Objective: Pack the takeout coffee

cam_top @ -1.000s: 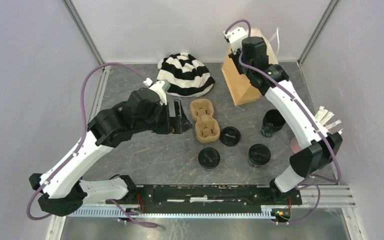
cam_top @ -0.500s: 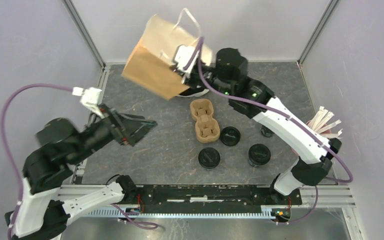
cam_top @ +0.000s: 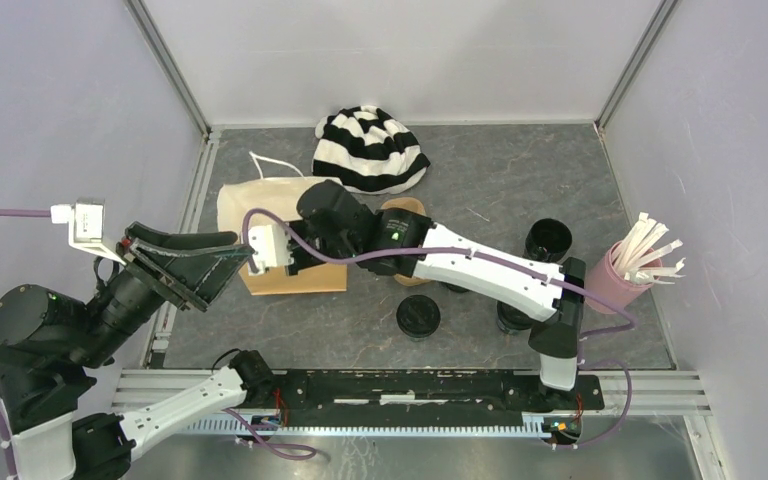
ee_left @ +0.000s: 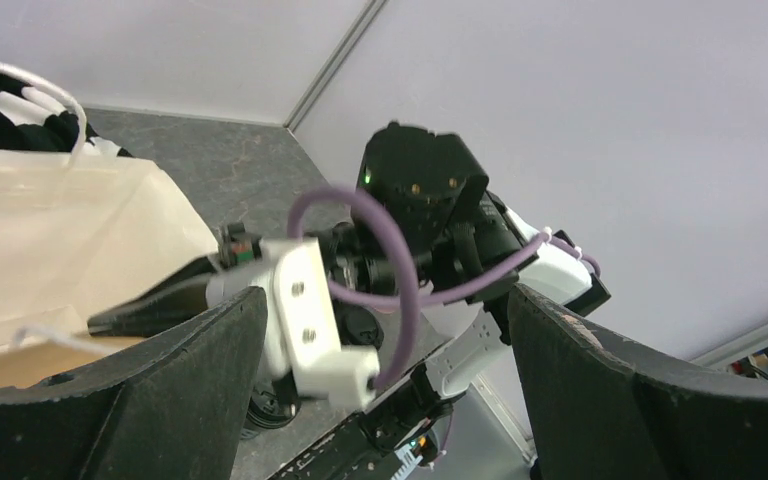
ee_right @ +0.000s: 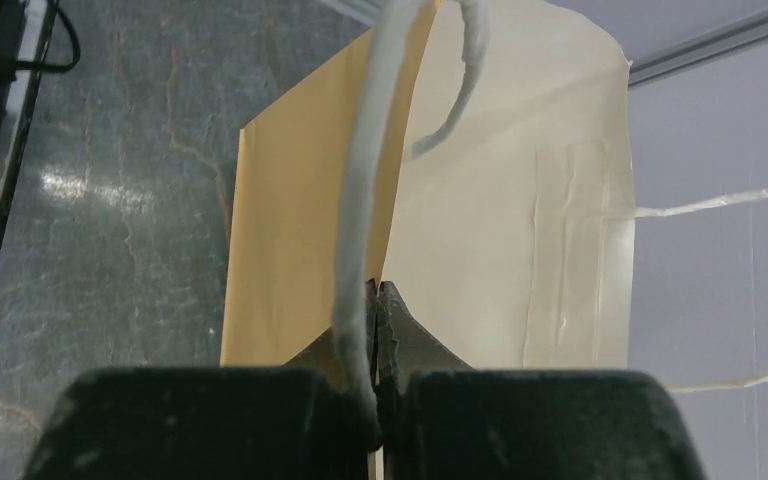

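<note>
Right gripper (ee_right: 375,300) pinches the brown paper bag's (cam_top: 270,200) top edge; left gripper (cam_top: 230,260) gapes wide beside it.
Black coffee cups (cam_top: 546,238) stand right of the bag: probably light and crushable, so grip gently around the sides.

Grey table (cam_top: 520,180): striped hat (cam_top: 370,150), paper bag (cam_top: 260,205), pink cup (cam_top: 612,288), black cup (cam_top: 547,240), black lid (cam_top: 418,317).

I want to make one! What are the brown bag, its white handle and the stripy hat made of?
The bag: matte brown paper, by its sharp flat folds. Its handle: fuzzy white twisted cord, paper or string. The stripy hat: probably soft knit, as it slumps.
</note>
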`<control>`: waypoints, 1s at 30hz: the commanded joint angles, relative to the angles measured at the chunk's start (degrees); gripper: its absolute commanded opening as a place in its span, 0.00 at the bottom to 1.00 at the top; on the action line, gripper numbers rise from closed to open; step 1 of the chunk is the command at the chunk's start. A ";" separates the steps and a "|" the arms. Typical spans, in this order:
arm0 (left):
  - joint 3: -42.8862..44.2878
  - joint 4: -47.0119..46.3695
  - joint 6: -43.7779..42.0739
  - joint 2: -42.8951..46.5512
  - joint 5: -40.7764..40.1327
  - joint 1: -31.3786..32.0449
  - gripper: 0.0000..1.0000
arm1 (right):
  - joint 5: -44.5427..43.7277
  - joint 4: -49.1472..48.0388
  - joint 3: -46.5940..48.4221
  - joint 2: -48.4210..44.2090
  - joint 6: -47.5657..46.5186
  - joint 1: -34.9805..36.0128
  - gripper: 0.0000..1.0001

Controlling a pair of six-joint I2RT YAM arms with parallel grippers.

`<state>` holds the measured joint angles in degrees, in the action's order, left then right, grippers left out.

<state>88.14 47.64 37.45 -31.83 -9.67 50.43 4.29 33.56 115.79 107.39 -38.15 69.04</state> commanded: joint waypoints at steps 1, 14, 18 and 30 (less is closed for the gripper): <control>1.21 0.34 -1.23 0.08 -1.79 -0.25 0.95 | -3.94 0.63 -0.95 -0.42 -4.64 1.91 0.00; 1.16 0.31 -0.81 -1.10 -4.34 -0.25 0.95 | -13.20 1.32 -3.01 -7.59 6.46 3.74 0.74; 1.16 0.05 -0.93 -1.29 -6.51 -0.25 0.95 | -11.92 0.11 -6.94 -17.54 15.02 3.78 0.79; -0.04 0.17 1.13 -4.63 -8.76 -0.16 0.96 | -17.65 -7.11 -43.32 -43.13 40.59 -12.96 0.92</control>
<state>88.16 47.92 37.52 -33.17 -17.43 50.43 -11.35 27.57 80.09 61.78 -11.70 62.81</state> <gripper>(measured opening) 0.961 0.925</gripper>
